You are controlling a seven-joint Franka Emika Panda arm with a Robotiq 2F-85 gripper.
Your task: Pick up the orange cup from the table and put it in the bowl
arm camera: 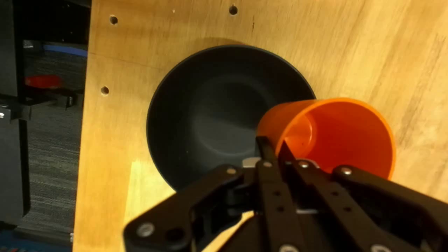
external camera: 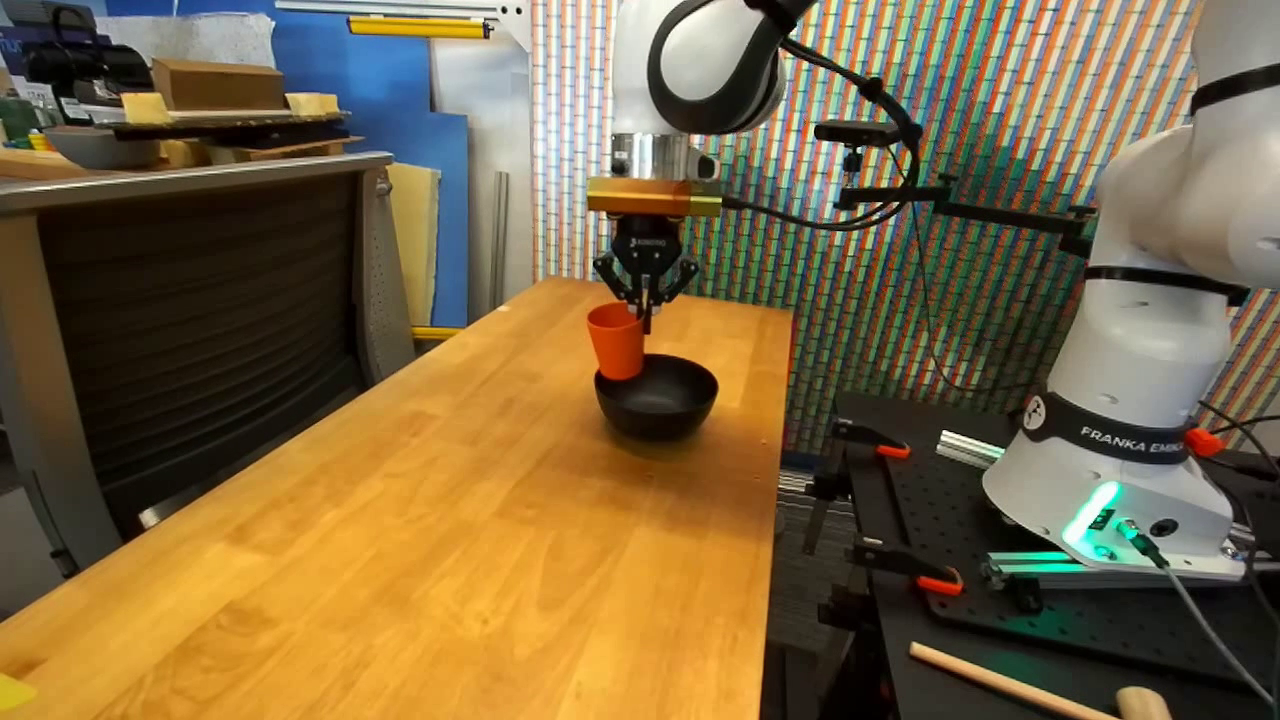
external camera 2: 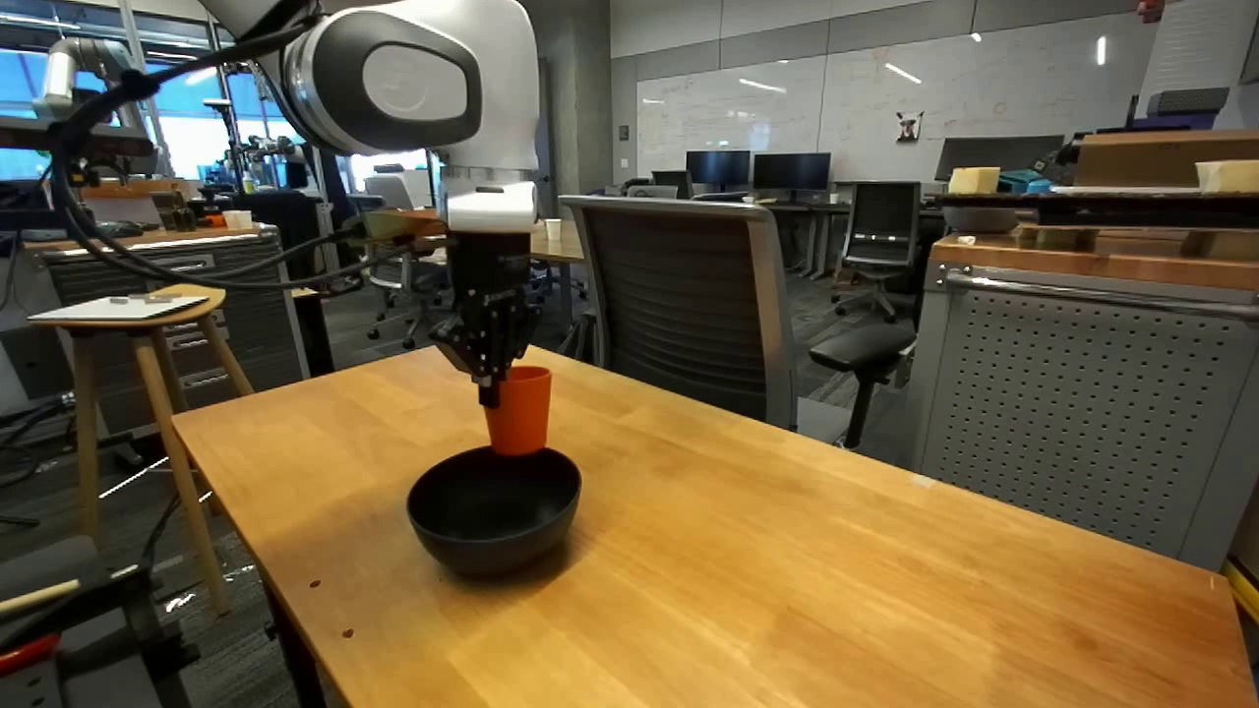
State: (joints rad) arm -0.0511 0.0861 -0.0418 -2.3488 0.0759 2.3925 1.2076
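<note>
"Across this light-wood tabletop [external camera: 450, 540], where are we aiming?"

"For the black bowl [external camera 2: 482, 559]; the orange tumbler [external camera: 616, 345] is hanging nearly upright, apparently over its rim."

"Our Robotiq gripper [arm camera: 275, 148] is pinching the tumbler's wall nearest the bowl's centre, so we're probably needing to shift inward."

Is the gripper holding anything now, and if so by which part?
The orange cup, pinched by its wall at the rim, on the side toward the bowl.
</note>
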